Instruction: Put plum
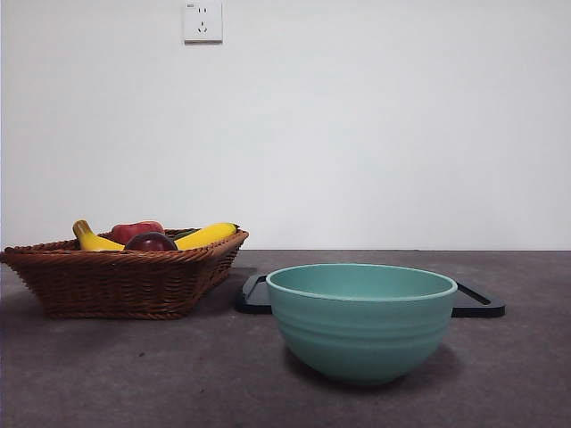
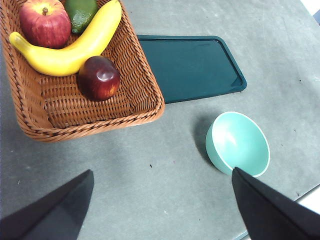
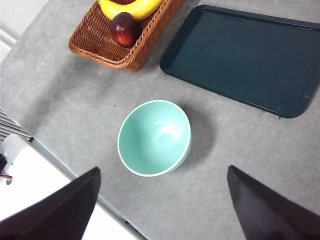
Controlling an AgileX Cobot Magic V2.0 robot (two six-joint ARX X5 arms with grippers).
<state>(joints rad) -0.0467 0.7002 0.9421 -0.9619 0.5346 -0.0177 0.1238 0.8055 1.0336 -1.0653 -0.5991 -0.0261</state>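
Observation:
The plum (image 2: 98, 77) is a glossy dark maroon fruit lying in the wicker basket (image 2: 146, 85) next to a yellow banana (image 2: 75, 47). It also shows in the front view (image 1: 150, 242) and in the right wrist view (image 3: 124, 29). My left gripper (image 2: 160, 207) is open and empty, high above the table between basket and bowl. My right gripper (image 3: 162, 207) is open and empty, high above the teal bowl (image 3: 154, 137). Neither arm shows in the front view.
The basket (image 1: 125, 276) also holds a red apple (image 2: 45, 22) and a green fruit (image 2: 82, 11). The teal bowl (image 1: 361, 321) stands empty at the front. A dark flat tray (image 2: 192, 65) lies behind it. The table's edge (image 3: 65, 167) runs near the bowl.

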